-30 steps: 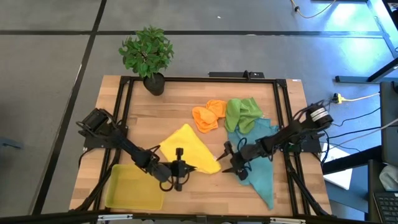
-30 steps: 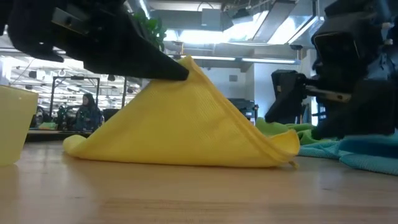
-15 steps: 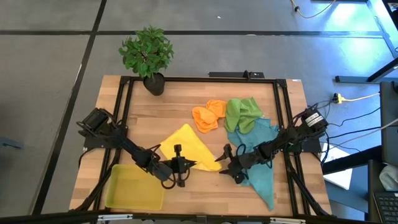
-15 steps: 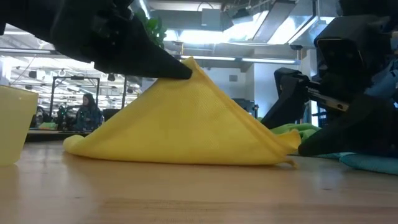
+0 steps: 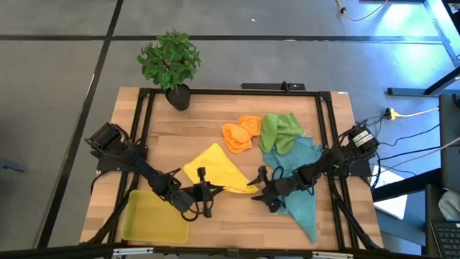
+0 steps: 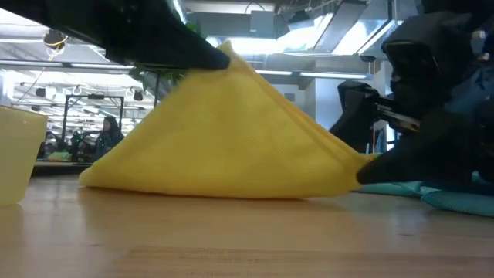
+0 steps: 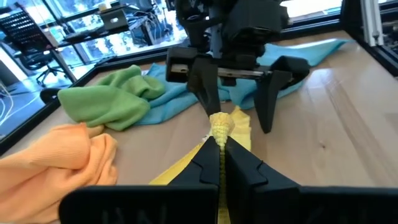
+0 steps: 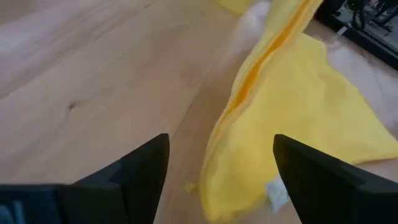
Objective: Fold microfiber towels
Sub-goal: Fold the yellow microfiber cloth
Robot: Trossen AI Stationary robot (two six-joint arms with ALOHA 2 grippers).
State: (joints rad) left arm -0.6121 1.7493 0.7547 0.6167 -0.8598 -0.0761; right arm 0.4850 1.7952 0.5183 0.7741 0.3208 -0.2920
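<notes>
Yellow towel (image 5: 219, 169) pinched in left tool (image 5: 207, 192)

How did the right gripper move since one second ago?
Yes. The right gripper moved left, away from the green towel, reaching the yellow towel's corner.

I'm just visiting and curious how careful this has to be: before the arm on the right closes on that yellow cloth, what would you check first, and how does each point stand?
1. Left gripper shut on the yellow towel, edge lifted: ok.
2. Right gripper open: ok.
3. Towel's corner lies between the right fingers: ok in the right wrist view.
4. Teal towel out of the right gripper's grasp: cannot tell; it lies under that arm.
5. Orange towel and green towel apart from the yellow one: ok.
6. Yellow tray clear of the fold: ok.
</notes>
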